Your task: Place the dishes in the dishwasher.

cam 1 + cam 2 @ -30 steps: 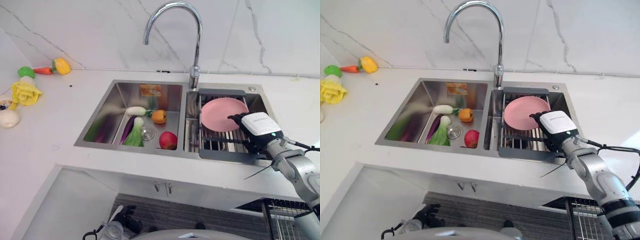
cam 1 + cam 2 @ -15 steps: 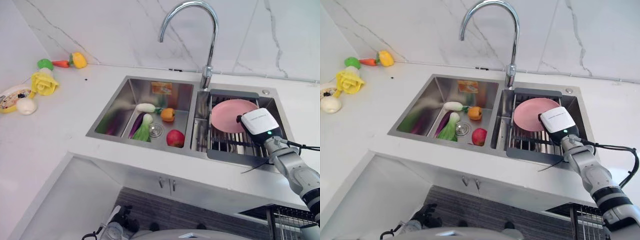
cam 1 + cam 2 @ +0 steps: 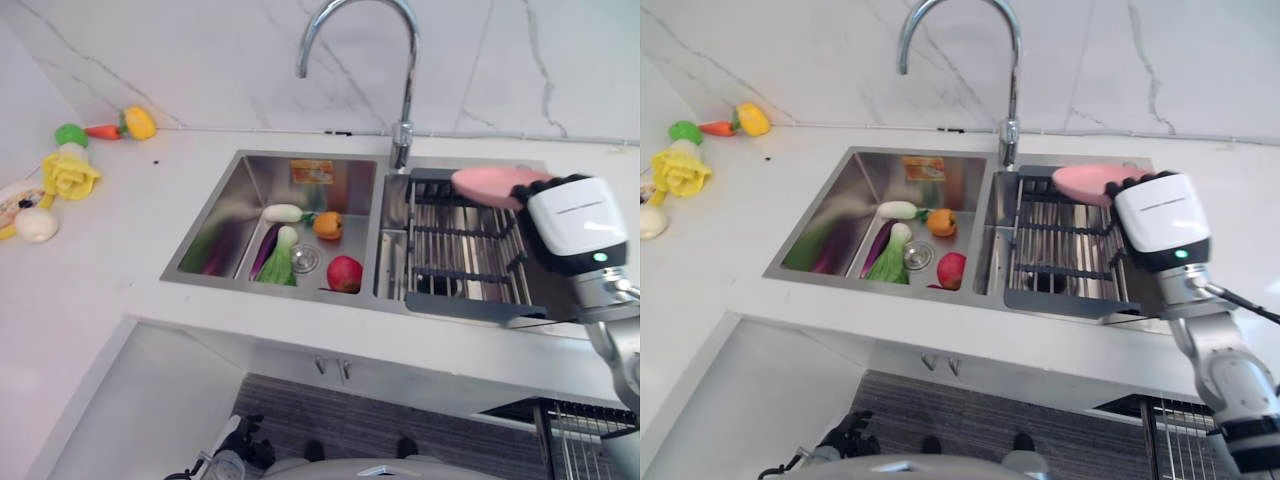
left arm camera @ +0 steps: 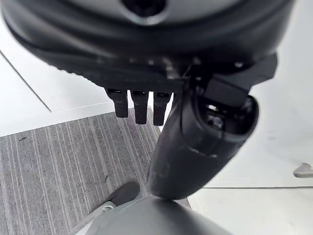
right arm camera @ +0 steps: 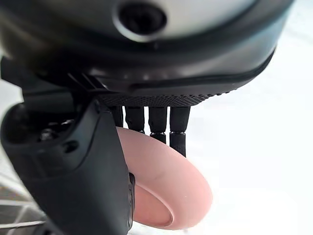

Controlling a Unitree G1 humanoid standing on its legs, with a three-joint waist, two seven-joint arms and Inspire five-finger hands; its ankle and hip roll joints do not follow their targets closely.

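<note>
A pink plate (image 3: 495,183) hangs tilted above the back of the drying rack (image 3: 465,265) in the sink's right basin. My right hand (image 3: 575,225) is shut on the plate's right rim, above the rack's right side. In the right wrist view the fingers (image 5: 164,125) curl over the plate (image 5: 166,186) and the thumb (image 5: 78,171) presses from the other side. My left hand (image 4: 195,142) hangs low over the grey floor, relaxed and holding nothing.
The left basin (image 3: 250,195) holds toy vegetables and fruit, among them a red apple (image 3: 344,272) and an orange pepper (image 3: 326,225). A tall faucet (image 3: 403,90) rises behind the sink. More toy food (image 3: 68,172) lies on the left counter. A wire dishwasher rack (image 3: 1175,435) shows low at the right.
My right hand has lifted the pink plate off the drying rack, up and to the right. The camera has also shifted.
</note>
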